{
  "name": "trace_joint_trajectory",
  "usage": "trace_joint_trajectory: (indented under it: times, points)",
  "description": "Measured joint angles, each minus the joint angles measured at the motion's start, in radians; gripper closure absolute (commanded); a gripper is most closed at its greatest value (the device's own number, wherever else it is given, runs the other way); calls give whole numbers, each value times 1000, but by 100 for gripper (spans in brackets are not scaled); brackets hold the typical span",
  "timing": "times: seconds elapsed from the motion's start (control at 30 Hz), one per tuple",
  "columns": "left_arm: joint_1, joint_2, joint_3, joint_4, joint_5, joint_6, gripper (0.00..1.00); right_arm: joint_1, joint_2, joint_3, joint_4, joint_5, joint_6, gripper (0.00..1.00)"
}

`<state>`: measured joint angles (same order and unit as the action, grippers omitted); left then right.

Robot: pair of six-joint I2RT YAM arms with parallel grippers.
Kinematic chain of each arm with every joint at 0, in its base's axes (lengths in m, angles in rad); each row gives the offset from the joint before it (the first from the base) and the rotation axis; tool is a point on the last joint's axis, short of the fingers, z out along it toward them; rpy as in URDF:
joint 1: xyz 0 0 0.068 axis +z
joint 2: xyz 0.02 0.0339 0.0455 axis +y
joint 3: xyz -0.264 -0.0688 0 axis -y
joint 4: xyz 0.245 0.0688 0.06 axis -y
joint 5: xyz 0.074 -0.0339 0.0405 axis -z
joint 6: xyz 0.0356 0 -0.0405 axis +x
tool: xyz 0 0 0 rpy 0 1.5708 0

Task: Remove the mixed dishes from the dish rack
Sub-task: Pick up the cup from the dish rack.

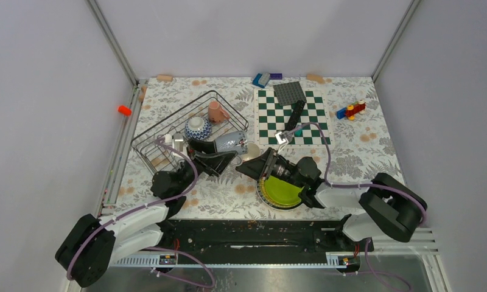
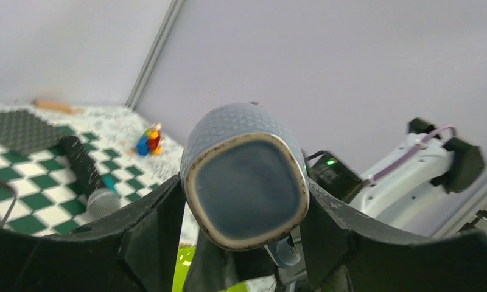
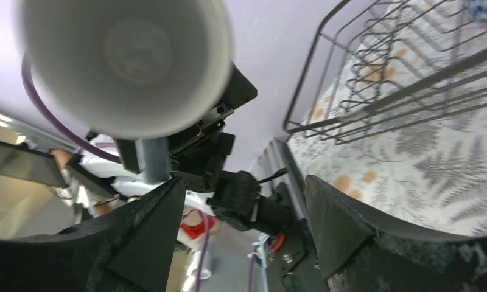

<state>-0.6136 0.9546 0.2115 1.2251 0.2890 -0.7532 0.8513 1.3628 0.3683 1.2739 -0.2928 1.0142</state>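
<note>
Dish rack (image 1: 145,143) on tabletop (image 1: 363,152), left side; blue bowl (image 1: 198,127) and pink mug (image 1: 217,111) inside. Left claw (image 1: 220,153) grips grey mug (image 1: 232,143) sideways, beside rack. Right claw (image 3: 238,185) wide, facing mug's mouth. Lime-green plate (image 1: 283,191) under right arm.

In the top view the right arm (image 1: 338,194) hides the far and right edge of the green plate (image 1: 283,193), and what lies beneath the arm there cannot be told. From the right wrist the mug (image 3: 125,61) is a blur cropped by the top edge, while the rack (image 3: 405,88) runs off the top and right edges. From the left wrist, the toy (image 2: 150,140) is too small to read.
</note>
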Motion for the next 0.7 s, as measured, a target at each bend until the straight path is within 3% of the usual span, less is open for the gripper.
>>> trace_joint_trajectory:
  times: [0.13, 0.4, 0.7]
  points:
    - [-43, -18, -5, 68, -5, 22, 100, 3, 61, 47, 73, -61, 73, 28]
    - [-74, -33, -11, 135, -4, 41, 100, 2, 10, 47, 101, -83, 83, 31]
    - [-74, -35, -11, 116, -15, 95, 100, 4, -6, 23, 130, -153, 84, 32]
